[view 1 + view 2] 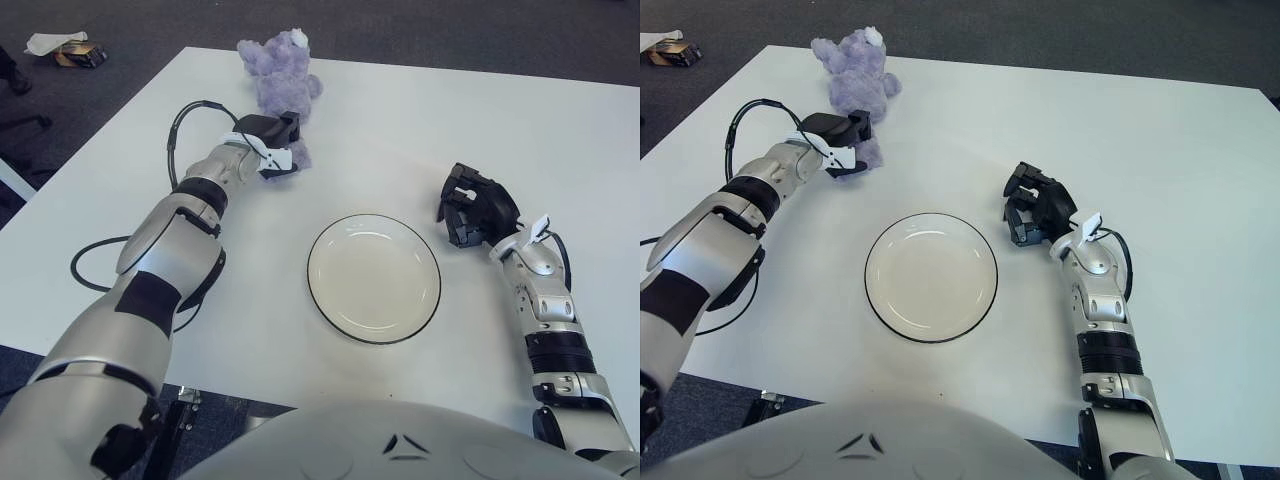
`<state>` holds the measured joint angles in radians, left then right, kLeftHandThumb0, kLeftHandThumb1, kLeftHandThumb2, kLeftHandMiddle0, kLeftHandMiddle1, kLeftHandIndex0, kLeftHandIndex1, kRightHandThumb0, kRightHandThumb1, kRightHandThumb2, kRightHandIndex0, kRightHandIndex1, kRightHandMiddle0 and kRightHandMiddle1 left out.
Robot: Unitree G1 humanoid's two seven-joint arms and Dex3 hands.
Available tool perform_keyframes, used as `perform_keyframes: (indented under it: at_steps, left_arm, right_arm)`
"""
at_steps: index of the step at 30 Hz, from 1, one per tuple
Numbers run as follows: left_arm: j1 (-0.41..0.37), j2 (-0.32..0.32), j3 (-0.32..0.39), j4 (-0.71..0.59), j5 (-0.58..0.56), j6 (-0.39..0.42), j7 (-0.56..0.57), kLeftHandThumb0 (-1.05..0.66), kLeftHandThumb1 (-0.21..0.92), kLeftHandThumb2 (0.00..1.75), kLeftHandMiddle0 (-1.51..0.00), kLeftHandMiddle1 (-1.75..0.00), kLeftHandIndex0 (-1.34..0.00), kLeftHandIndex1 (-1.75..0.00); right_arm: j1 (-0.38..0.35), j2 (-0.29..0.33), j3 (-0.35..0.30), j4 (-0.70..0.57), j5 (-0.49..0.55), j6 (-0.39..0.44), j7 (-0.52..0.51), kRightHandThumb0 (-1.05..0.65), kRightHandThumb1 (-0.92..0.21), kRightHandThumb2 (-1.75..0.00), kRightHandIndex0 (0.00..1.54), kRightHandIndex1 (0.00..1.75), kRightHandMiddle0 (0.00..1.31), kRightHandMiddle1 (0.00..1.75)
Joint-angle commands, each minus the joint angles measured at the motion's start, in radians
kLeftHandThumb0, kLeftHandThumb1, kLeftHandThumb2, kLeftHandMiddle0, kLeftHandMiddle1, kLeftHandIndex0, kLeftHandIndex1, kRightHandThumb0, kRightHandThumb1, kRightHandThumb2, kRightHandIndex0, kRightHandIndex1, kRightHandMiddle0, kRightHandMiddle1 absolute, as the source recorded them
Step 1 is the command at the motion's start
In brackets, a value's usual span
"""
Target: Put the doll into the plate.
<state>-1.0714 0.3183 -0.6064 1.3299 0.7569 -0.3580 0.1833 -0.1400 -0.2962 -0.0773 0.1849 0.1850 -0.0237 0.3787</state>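
Left eye view: the scene from the head camera, told once.
Left hand (272,140): reached toward the table's far left part, fingers at the doll's lower end and touching it; whether they have closed on it cannot be told.
Doll (281,75): purple plush, on the table (400,120) near its far edge, left of the middle, well apart from the plate.
Left arm cable (185,118): black, looping above the forearm.
Plate (374,277): round, pale with a dark rim, nothing in it, near the table's front edge, about the middle.
Right hand (475,207): just right of the plate, fingers curled, holding nothing.
Writing: no brand or label can be read on anything.
Floor, far left: a small box (80,55) beside crumpled white paper (48,42); print on the box too small to read.
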Motion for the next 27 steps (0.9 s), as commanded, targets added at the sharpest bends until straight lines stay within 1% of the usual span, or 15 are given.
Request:
perform_keyframes:
  at_steps: [1, 8, 14, 19, 21, 25, 27]
  left_arm:
    - [0.032, 0.009, -0.013, 0.0, 0.015, -0.027, 0.013, -0.49, 0.31, 1.33, -1.11, -1.75, -0.62, -1.75]
    - [0.043, 0.018, -0.017, -0.01, 0.013, -0.092, 0.032, -0.51, 0.25, 1.39, -1.19, -1.75, -0.67, -1.75]
    - [0.077, 0.034, -0.006, -0.051, -0.005, -0.193, 0.031, -0.53, 0.2, 1.46, -1.24, -1.75, -0.71, -1.75]
    - [0.142, 0.068, 0.023, -0.124, -0.056, -0.326, -0.023, -0.55, 0.16, 1.51, -1.29, -1.75, -0.75, -1.75]
    - [0.162, 0.081, 0.031, -0.15, -0.074, -0.363, -0.045, -0.56, 0.15, 1.53, -1.31, -1.75, -0.76, -1.75]
    - [0.212, 0.125, 0.048, -0.256, -0.126, -0.471, -0.134, -0.56, 0.14, 1.54, -1.33, -1.75, -0.77, -1.75]
    - [0.228, 0.139, 0.052, -0.301, -0.147, -0.5, -0.18, -0.56, 0.14, 1.54, -1.33, -1.75, -0.77, -1.75]
  right_arm:
    - [0.075, -0.019, 0.02, 0.055, -0.038, 0.089, 0.0, -0.01, -0.21, -1.45, 0.59, 1.75, 0.56, 1.74]
    - [0.08, -0.02, 0.024, 0.039, -0.043, 0.088, -0.007, -0.01, -0.21, -1.45, 0.58, 1.75, 0.57, 1.74]
    - [0.086, -0.018, 0.025, 0.021, -0.041, 0.095, -0.015, -0.01, -0.22, -1.44, 0.57, 1.75, 0.56, 1.74]
    - [0.09, -0.016, 0.025, 0.007, -0.044, 0.099, -0.027, -0.01, -0.22, -1.43, 0.57, 1.75, 0.56, 1.74]
    - [0.09, -0.016, 0.024, 0.005, -0.042, 0.1, -0.029, -0.01, -0.22, -1.43, 0.57, 1.75, 0.56, 1.74]
    - [0.094, -0.016, 0.021, -0.005, -0.036, 0.108, -0.033, -0.01, -0.22, -1.43, 0.57, 1.75, 0.56, 1.74]
    - [0.094, -0.015, 0.019, -0.008, -0.034, 0.113, -0.035, -0.01, -0.22, -1.43, 0.57, 1.75, 0.56, 1.74]
